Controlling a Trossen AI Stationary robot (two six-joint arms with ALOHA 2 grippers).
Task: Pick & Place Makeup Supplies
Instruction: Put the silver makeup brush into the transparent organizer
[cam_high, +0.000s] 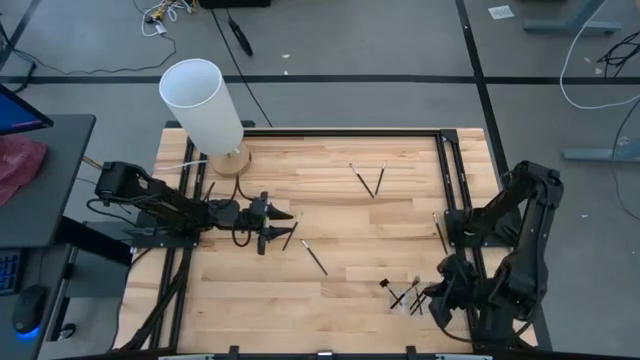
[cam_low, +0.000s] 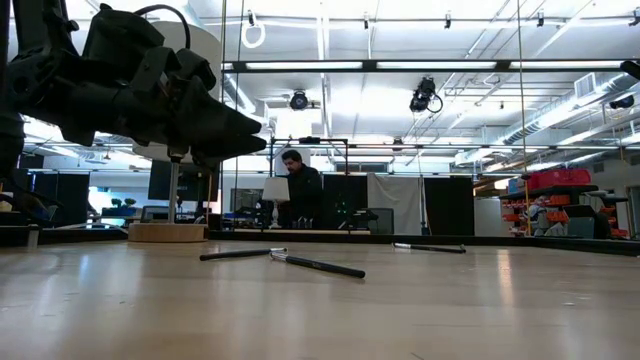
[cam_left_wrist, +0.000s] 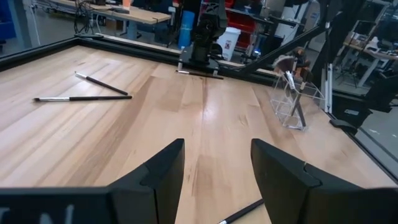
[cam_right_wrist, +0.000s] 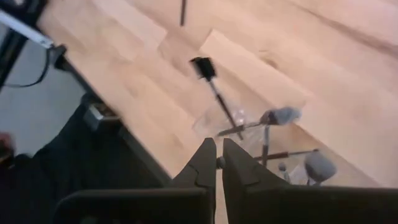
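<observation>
High view: left end effector (cam_high: 279, 228) at left centre of the frame, over the wooden table (cam_high: 340, 280), fingers partly open and empty. Two makeup brushes (cam_high: 312, 256) just beside it at centre, a crossed pair (cam_high: 368, 179) toward upper centre. Right end effector (cam_high: 437, 296) at lower right, fingers nearly closed, gripping nothing, above a clear holder (cam_right_wrist: 224, 124) with several brushes (cam_right_wrist: 273, 116). White cylinder (cam_high: 203, 104) at upper left.

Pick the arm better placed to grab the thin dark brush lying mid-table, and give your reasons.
Left. The left gripper hovers right beside the thin dark brush, fingers partly open above bare wood. The right gripper is shut over the clear brush holder at the table's right edge.
</observation>
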